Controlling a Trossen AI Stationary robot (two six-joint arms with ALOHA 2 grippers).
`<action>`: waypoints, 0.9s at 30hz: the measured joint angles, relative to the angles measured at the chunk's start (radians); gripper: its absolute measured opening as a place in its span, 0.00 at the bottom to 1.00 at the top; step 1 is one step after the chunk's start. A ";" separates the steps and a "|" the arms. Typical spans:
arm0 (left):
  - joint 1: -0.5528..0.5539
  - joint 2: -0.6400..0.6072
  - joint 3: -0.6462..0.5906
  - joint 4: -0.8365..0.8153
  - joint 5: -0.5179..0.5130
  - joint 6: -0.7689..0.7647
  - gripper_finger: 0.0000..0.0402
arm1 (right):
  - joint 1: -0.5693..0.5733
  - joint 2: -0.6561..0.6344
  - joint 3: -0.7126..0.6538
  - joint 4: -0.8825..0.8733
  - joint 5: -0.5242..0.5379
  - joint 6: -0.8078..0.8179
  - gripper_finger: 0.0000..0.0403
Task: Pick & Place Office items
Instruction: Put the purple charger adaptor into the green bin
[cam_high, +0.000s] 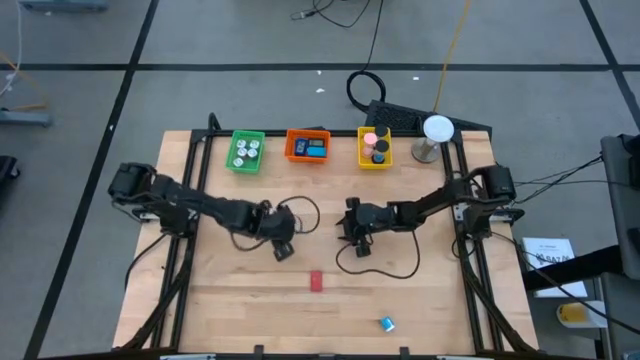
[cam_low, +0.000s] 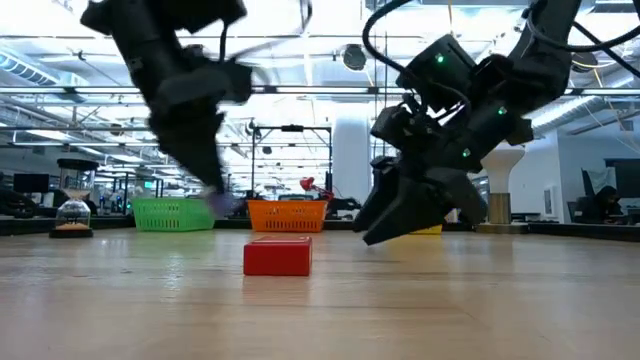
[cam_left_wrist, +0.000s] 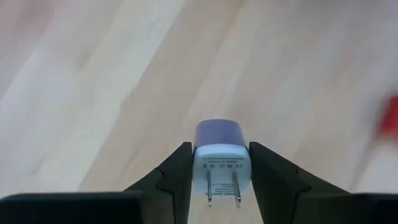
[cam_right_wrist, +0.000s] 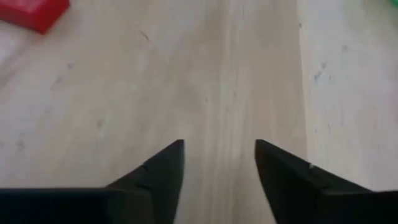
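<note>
My left gripper (cam_high: 283, 246) hovers over the middle of the table, left of centre, shut on a small purple plug adapter (cam_left_wrist: 217, 146) with a white face and two metal prongs; the low view shows it as a purple blur (cam_low: 222, 203). My right gripper (cam_high: 357, 238) stands open just right of centre, low over the bare wood (cam_right_wrist: 219, 149), with nothing between its fingers. A red block (cam_high: 316, 281) (cam_low: 277, 255) lies flat on the table nearer the front, between the two grippers. A small blue item (cam_high: 386, 323) lies near the front edge. My left gripper pinches the adapter's two opposite sides (cam_left_wrist: 198, 163) between its two fingers. The white pronged face points back toward the wrist and the purple end points away. The fingers slant downward, and the adapter is lifted clear of the table.
Along the far edge stand a green tray (cam_high: 246, 150), an orange tray (cam_high: 307, 146) and a yellow tray (cam_high: 374, 148), each with small items inside. A white ball on a stand (cam_high: 437, 130) sits at the far right corner. The arms' cables loop above the table by both grippers.
</note>
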 joint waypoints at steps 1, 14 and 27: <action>0.018 0.008 0.018 -0.069 0.020 -0.011 0.34 | 0.006 -0.003 0.001 0.005 -0.001 -0.002 0.44; 0.131 0.036 0.058 -0.226 0.143 0.016 0.38 | 0.033 -0.021 0.000 0.014 -0.002 -0.018 0.20; 0.170 0.053 0.057 -0.238 0.161 0.026 0.43 | 0.033 -0.021 0.000 0.015 -0.003 -0.018 0.21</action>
